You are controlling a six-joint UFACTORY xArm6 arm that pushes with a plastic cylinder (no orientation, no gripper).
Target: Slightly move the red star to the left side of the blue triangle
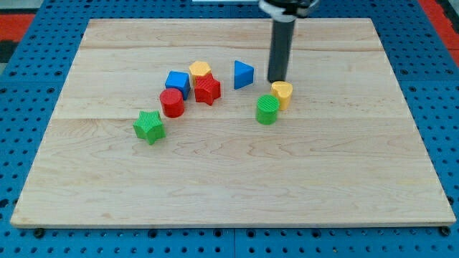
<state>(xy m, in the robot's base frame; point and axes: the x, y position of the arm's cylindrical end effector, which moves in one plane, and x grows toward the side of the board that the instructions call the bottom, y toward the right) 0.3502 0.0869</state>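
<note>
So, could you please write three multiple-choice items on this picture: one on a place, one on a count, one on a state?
1. Where is the red star relative to the blue triangle?
A. at the view's left
B. at the view's right
C. on top of it

2. How many green blocks are on the board?
A. one
B. two
C. three

3. Is my tip touching the red star?
A. yes
B. no, it is apart

Answers:
1 A: the star lies left of the triangle.
2 B: a green star and a green cylinder.
3 B: my tip stands right of the triangle, above the yellow heart.
</note>
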